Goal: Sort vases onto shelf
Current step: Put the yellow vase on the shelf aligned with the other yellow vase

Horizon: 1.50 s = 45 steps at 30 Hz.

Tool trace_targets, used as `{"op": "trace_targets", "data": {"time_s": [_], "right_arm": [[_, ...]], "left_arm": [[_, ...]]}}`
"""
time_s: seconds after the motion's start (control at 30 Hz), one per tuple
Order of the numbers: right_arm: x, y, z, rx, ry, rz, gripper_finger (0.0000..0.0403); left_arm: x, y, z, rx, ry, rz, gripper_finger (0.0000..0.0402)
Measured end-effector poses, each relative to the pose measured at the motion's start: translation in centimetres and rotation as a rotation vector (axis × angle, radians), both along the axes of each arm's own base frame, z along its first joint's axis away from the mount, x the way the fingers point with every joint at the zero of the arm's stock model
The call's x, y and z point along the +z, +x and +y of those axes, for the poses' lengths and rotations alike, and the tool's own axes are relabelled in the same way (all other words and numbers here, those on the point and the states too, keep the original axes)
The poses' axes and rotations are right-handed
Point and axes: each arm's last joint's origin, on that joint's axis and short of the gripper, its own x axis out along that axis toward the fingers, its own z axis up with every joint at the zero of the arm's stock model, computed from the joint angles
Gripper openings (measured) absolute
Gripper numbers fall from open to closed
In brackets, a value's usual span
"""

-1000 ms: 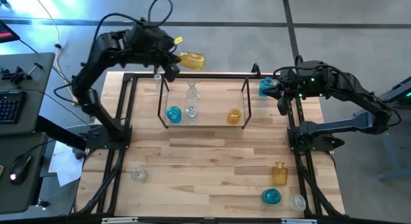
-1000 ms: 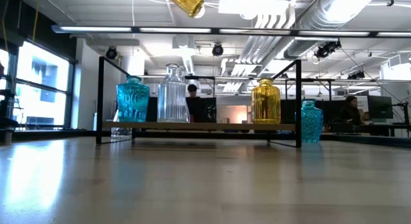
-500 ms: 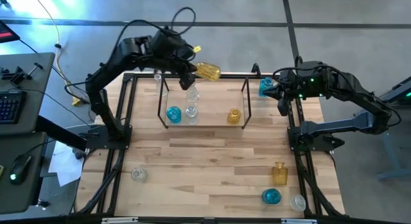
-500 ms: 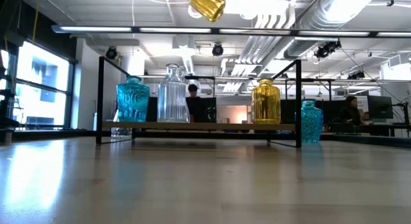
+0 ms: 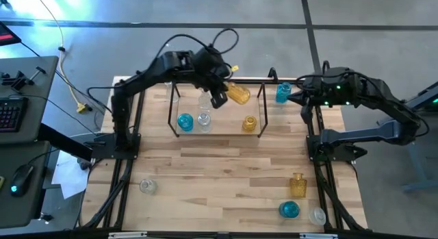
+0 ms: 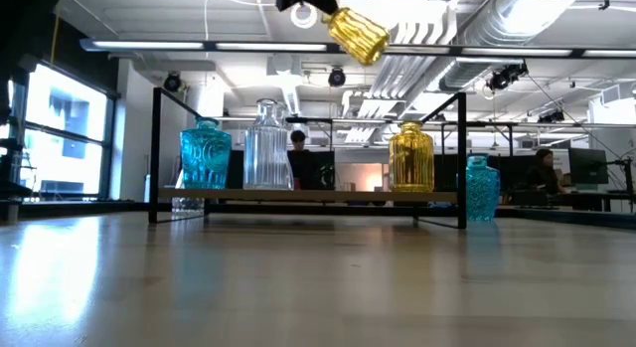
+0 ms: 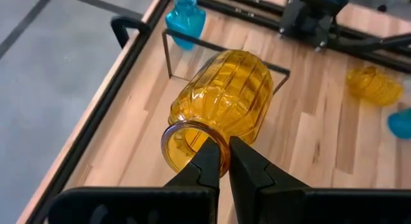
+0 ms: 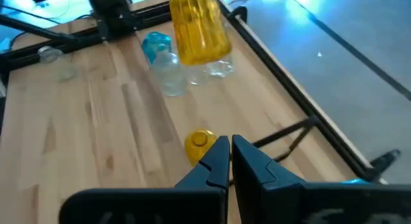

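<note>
Left claw point(image 7: 221, 161) clamped on ribbed amber glass vase's point(image 7: 221, 105) rim, body tilted sideways above black-rod shelf point(image 5: 263, 102); needs uprighting. Right claw point(image 8: 229, 161) together, starting to draw back by desk edge.

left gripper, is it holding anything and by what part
The left gripper holds an amber ribbed vase by the rim of its mouth, tilted, above the shelf.
</note>
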Motion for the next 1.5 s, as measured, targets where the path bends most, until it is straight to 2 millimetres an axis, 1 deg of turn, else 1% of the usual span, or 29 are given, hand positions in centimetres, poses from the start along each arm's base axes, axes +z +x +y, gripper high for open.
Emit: {"op": "trace_targets", "data": {"time_s": [0.17, 0.33, 0.5, 0.6, 0.83, 1.0, 1.1, 1.27, 1.5], "right_arm": [[0.3, -2.0, 0.4, -0.031, -0.025, -0.025, 0.0], [0.7, -4.2, 1.0, -0.058, -0.022, -0.094, 0.0], [0.9, -6.0, 1.5, -0.084, 0.009, -0.15, 0.0], [0.8, -6.6, 1.7, -0.094, 0.022, -0.154, 0.0], [0.7, -6.8, 1.7, -0.093, 0.022, -0.146, 0.0], [0.7, -6.8, 1.7, -0.089, 0.011, -0.142, 0.0], [0.7, -6.8, 1.7, -0.097, -0.007, -0.137, 0.0], [0.7, -6.8, 1.7, -0.101, -0.012, -0.135, 0.0], [0.7, -6.8, 1.7, -0.091, -0.03, -0.128, 0.0]], "left_arm": [[-1.9, 1.8, 0.7, 0.002, -0.005, 0.032, 0.0007], [-3.9, 3.2, 1.7, 0.023, 0.0, 0.095, 0.0007], [-5.3, 3.7, 2.8, 0.066, 0.034, 0.149, 0.0007], [-6.0, 3.9, 3.3, 0.07, 0.031, 0.177, 0.0007], [-8.6, 4.4, 3.9, 0.061, -0.015, 0.309, 0.0007], [-10.0, 5.1, 4.1, 0.046, -0.03, 0.35, 0.0007], [-10.5, 5.5, 4.1, 0.039, -0.038, 0.358, 0.0007], [-10.8, 5.5, 4.3, 0.041, -0.042, 0.363, 0.0007], [-12.1, 5.8, 3.9, 0.012, -0.086, 0.429, 0.0007]]}}
